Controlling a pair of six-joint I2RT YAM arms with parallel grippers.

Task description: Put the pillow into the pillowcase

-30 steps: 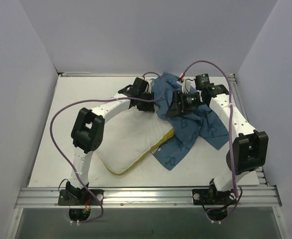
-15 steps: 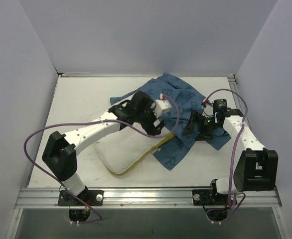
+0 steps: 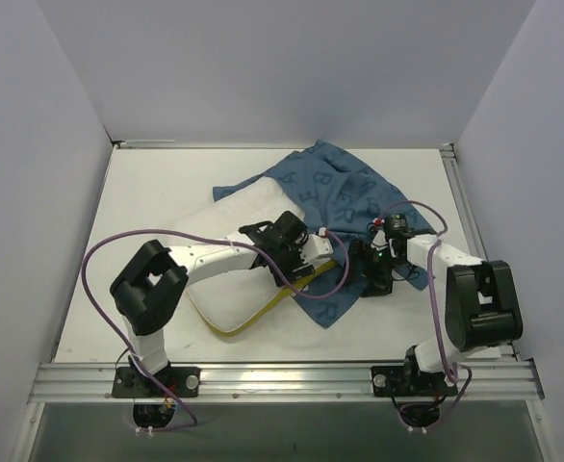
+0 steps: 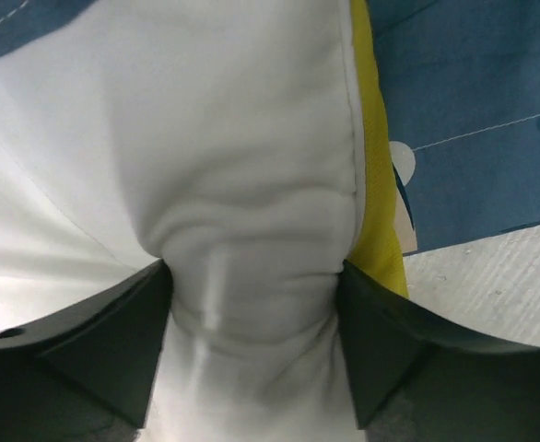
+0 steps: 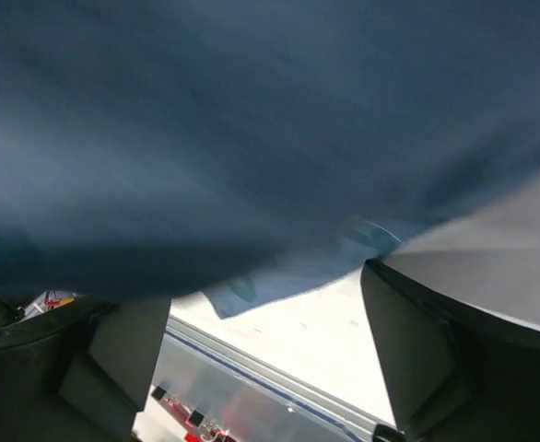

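The white pillow (image 3: 226,294) lies at the table's middle left, its yellow band (image 3: 263,313) along the near right edge. Its far end sits under the blue pillowcase (image 3: 345,188), which spreads toward the right. My left gripper (image 3: 325,253) is at the pillow's right edge. In the left wrist view, its jaws (image 4: 252,272) stand wide. The pillow (image 4: 205,138) bulges between them and touches both fingers, with the yellow band (image 4: 376,184) beside the right one. My right gripper (image 3: 366,274) is open at the pillowcase's near right part. The blue cloth (image 5: 252,138) hangs just past its empty jaws (image 5: 261,295).
Grey walls close the table on the left, back and right. A metal rail (image 3: 282,375) runs along the near edge by both arm bases. Purple cables (image 3: 94,260) loop off both arms. Bare table (image 3: 147,192) shows left of the pillow.
Both grippers have opened wider. The left one came down to the pillow's yellow edge. The right one dropped toward the near right of the pillowcase, which now lies flatter.
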